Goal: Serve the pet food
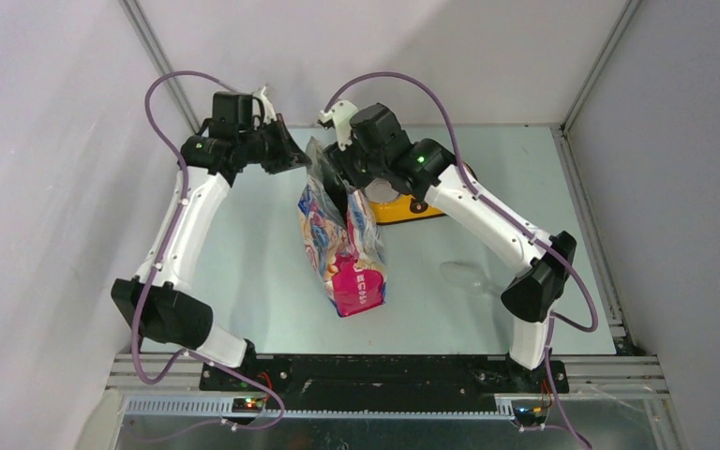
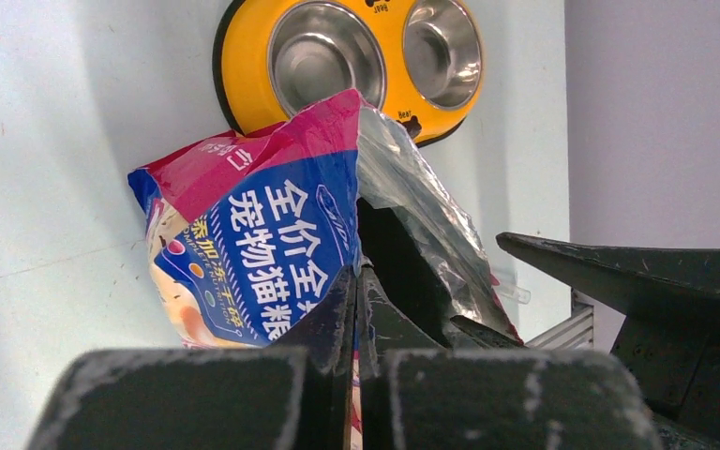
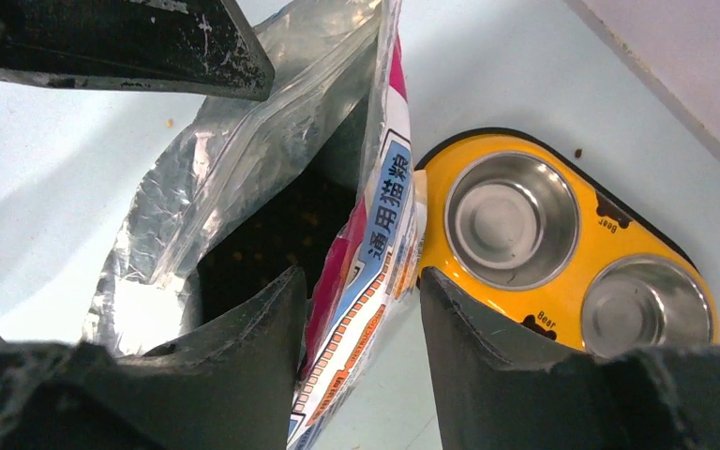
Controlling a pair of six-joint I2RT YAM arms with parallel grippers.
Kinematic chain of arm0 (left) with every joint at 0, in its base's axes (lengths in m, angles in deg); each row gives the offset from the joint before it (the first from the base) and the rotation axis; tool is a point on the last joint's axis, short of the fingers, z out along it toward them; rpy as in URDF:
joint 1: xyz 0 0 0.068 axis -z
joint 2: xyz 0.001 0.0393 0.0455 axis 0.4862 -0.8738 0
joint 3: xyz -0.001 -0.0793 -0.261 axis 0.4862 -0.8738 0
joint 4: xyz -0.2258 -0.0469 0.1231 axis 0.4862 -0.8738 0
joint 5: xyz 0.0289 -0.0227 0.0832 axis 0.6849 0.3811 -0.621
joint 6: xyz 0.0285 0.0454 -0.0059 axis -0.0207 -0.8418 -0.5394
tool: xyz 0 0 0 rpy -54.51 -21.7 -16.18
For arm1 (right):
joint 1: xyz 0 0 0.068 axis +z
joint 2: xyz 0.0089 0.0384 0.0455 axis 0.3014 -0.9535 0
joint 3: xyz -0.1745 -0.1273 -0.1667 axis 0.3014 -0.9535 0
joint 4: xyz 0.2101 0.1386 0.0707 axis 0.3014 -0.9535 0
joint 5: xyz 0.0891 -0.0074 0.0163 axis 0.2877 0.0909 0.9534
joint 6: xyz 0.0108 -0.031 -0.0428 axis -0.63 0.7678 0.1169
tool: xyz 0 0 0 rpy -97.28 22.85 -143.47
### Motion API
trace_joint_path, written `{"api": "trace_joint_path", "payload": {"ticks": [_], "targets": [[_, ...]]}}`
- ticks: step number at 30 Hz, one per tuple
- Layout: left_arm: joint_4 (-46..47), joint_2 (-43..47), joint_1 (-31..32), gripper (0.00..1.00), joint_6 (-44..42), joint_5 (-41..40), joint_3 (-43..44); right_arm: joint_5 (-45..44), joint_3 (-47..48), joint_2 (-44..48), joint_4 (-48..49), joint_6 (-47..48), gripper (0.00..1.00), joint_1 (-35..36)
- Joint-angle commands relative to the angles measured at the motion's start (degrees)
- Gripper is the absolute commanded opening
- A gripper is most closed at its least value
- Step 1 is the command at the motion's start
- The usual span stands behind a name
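My left gripper (image 2: 356, 281) is pressed shut on the rim of the bag (image 1: 342, 253), pinching the edge of its mouth on the side away from the bowl (image 2: 244, 66). My right gripper (image 3: 361, 277) is spread. It straddles the opposite wall of the mouth, with one finger (image 3: 253, 319) down inside the silver lining and the other outside on the bowl side, and a gap shows between that outer finger and the printed wall. The bag stands upright on the table (image 1: 262, 272), about in the middle, its mouth held apart between my two grippers. The kibble (image 3: 281, 230) lies deep in the bag's dark interior, and only a few small brown pellets show against the shadow. The yellow bowl sits just behind the bag, touching or nearly touching it, and both steel cups show bare metal. A clear scoop (image 1: 464, 275) lies on the table near my right arm, well apart from the bag.
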Motion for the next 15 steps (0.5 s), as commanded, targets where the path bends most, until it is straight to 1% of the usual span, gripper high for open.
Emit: {"api": "trace_joint_path", "payload": {"ticks": [1,2,3,4,5,6,7,9,11,12,13,14,15], "targets": [[1.65,4.04,-0.48,0.0,-2.95,-0.61,-0.09,0.51,3.05,-0.88,-1.42,-1.37,0.51,-0.45],[1.63,4.46,-0.4,0.04,-3.02,-0.75,-0.53,0.66,3.14,-1.02,-1.55,-1.46,0.51,-0.48],[1.58,4.6,-0.37,0.12,-2.99,-0.92,-0.72,0.8,3.17,-0.99,-1.76,-1.69,0.51,-0.5],[1.51,4.99,-0.2,0.32,-2.61,-0.99,-1.1,1.43,3.17,-0.91,-2.18,-1.76,0.52,-0.5],[1.48,5.13,0.03,0.39,-2.3,-1.16,-1.23,1.76,2.98,-0.81,-2.52,-3.32,0.52,-0.44],[1.43,5.36,0.61,0.48,-1.83,-1.24,-1.49,2.02,2.73,-0.52,-3.05,-3.98,0.47,-0.34],[1.27,5.4,1.01,0.54,-1.6,-1.53,-1.6,1.83,1.81,-0.02,-3.21,-5.13,0.43,-0.05],[0.99,5.32,2.95,0.59,-1.22,-1.88,-2.08,0.78,0.38,0.62,-3.6,-6.61,0.27,0.5],[1.14,5.39,5.36,0.61,-0.39,-1.74,-2.77,0.34,-0.66,1.14,-3.63,-7.44,0.2,1.0],[1.08,5.54,7.12,0.61,-0.16,-2.55,-3.09,-0.05,-0.89,1.22,-3.64,-7.49,0.15,1.34],[0.1,5.58,8.13,0.62,-0.46,-3.96,-3.05,-0.34,-1.25,1.51,-3.6,-7.61,0.12,1.52],[-0.63,5.7,10.06,0.62,-1.06,-7.81,-2.68,-1.12,-1.36,1.67,-3.5,-7.62,0.07,1.76],[-2.06,5.7,11.22,0.61,-1.22,-9.58,-2.58,-1.54,-1.39,1.84,-3.27,-7.67,0.02,1.81]]}}
